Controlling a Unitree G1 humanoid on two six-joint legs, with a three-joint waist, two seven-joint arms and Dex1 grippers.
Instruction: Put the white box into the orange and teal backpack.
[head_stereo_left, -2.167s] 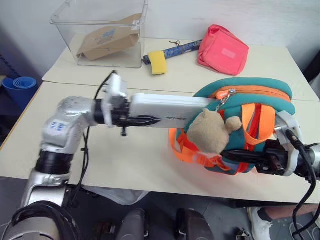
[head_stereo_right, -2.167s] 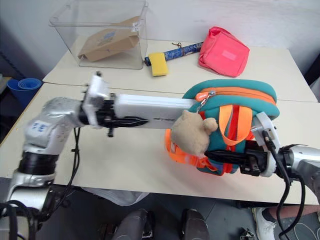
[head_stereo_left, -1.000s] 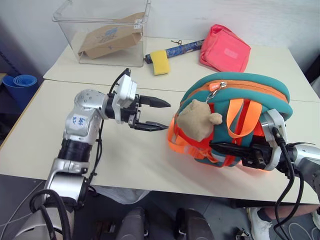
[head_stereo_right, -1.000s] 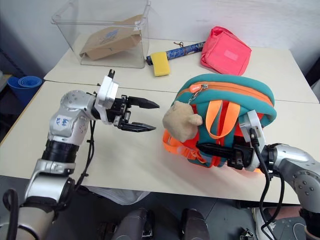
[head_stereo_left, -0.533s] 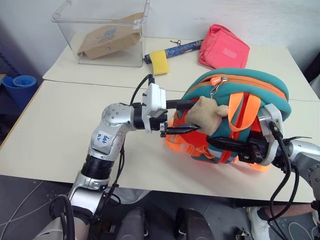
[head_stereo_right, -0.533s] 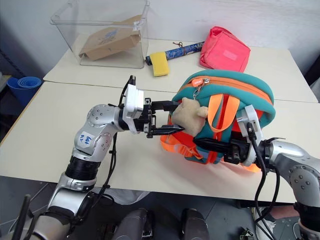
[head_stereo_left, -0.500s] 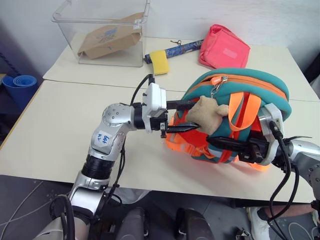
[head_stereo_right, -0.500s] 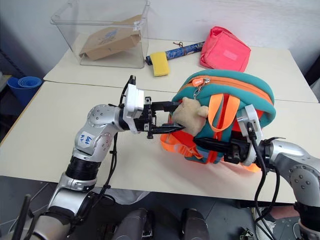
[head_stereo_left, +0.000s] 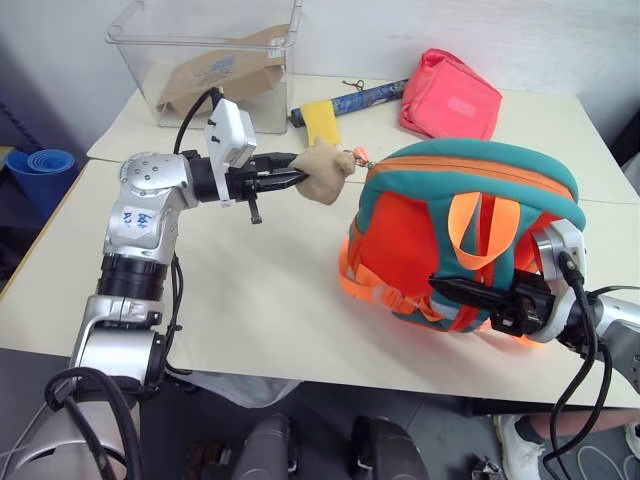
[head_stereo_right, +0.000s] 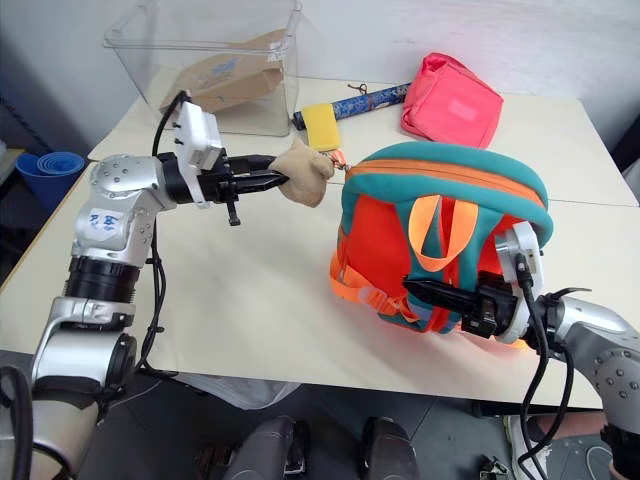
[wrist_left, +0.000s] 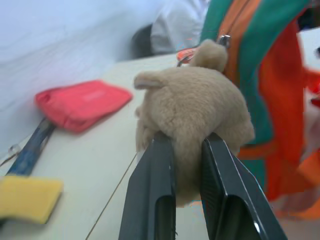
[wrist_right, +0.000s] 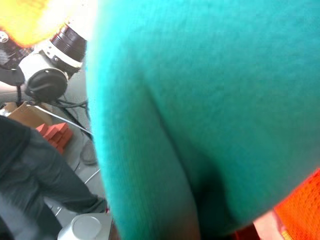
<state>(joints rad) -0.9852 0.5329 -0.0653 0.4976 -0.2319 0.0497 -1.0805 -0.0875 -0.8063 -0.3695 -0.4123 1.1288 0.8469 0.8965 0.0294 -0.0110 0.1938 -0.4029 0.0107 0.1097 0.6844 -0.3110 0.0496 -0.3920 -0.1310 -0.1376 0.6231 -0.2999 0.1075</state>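
The orange and teal backpack (head_stereo_left: 420, 235) stands upright on the near right of the table, straps facing me. My left gripper (head_stereo_left: 295, 178) is shut on the tan plush bear charm (wrist_left: 195, 105), held out to the left of the backpack's top corner on its zipper pull (head_stereo_left: 353, 156). My right gripper (head_stereo_left: 470, 295) is shut on the backpack's lower front, among the orange straps. The white box is hidden.
At the back left stands a clear plastic bin (head_stereo_left: 150, 40) with a brown paper package (head_stereo_left: 215, 75) inside. A yellow sponge (head_stereo_left: 321, 122), a blue-handled tool (head_stereo_left: 365, 97) and a pink-red pouch (head_stereo_left: 450, 95) lie along the back. A rolled-up blue mat stands beyond the table's left edge.
The left gripper let go of the white box, which went out of sight at the backpack. It then shut on the bear charm and drew it to the left and back.
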